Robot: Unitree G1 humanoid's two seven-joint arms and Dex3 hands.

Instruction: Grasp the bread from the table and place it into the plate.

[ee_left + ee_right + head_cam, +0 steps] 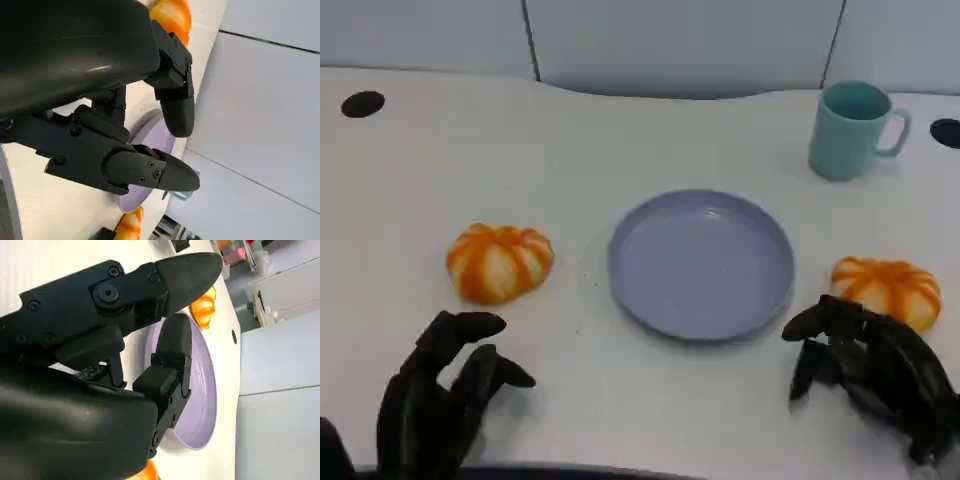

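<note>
A lavender plate lies flat at the middle of the white table, with nothing on it. Two orange-and-white striped bread rolls sit on the table on either side of it. The left roll rests well clear of the plate's rim, fully visible. The right roll sits near the plate's right edge; its near side is partly covered by the right hand. Whether those fingers touch the roll cannot be told from the head view; the fingers are spread and curved downward, holding nothing. In the right wrist view the hand's black fingers block much of the plate, and orange shows at the top and at the lower edge.

The left hand lies near the table's front edge, just in front of the left roll but apart from it, fingers apart and empty; its lower part is cut off by the frame. A teal mug stands upright beyond the plate, handle to the right.
</note>
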